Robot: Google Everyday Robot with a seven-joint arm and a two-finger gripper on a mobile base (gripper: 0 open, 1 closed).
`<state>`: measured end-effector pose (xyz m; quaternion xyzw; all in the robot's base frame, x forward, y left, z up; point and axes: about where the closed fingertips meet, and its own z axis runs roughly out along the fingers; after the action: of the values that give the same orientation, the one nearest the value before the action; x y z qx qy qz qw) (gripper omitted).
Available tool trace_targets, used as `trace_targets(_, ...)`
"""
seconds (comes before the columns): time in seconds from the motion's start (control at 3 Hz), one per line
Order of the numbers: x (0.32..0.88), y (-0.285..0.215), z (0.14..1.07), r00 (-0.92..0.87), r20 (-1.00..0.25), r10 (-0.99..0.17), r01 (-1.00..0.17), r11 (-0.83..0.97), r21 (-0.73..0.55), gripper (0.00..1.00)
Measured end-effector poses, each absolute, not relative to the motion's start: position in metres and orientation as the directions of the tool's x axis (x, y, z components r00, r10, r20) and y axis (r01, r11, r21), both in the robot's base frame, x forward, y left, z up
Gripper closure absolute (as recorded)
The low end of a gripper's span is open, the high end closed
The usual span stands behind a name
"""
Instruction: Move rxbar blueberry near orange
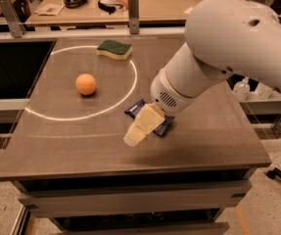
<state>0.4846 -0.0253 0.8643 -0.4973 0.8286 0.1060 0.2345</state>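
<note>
The bar [136, 108] lies near the middle of the counter [81, 148], a bit nearer the front edge. The gripper [133, 138] is right over it and hides its middle, pointing at the front left corner. The gripper is open and does not hold the bar. The orange [85, 84] sits apart, toward the left edge. A sponge [114, 49] lies by the back edge.

single high view looks down over the table [81, 141] from its near side, end effector [134, 135] mid-frame
</note>
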Motion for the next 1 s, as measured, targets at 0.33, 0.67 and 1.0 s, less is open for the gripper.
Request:
trace_targets(0.33,0.499,-0.031,0.857,-0.385,-0.486,-0.785,-0.873,0.481,-0.086,0.0)
trace_targets(0.67,0.503,-0.036,0.847,-0.381,-0.477,-0.792,-0.875,0.476,-0.09,0.0)
trace_targets(1.0,0.505,-0.037,0.836,-0.383,-0.47,-0.795,-0.877,0.472,-0.084,0.0)
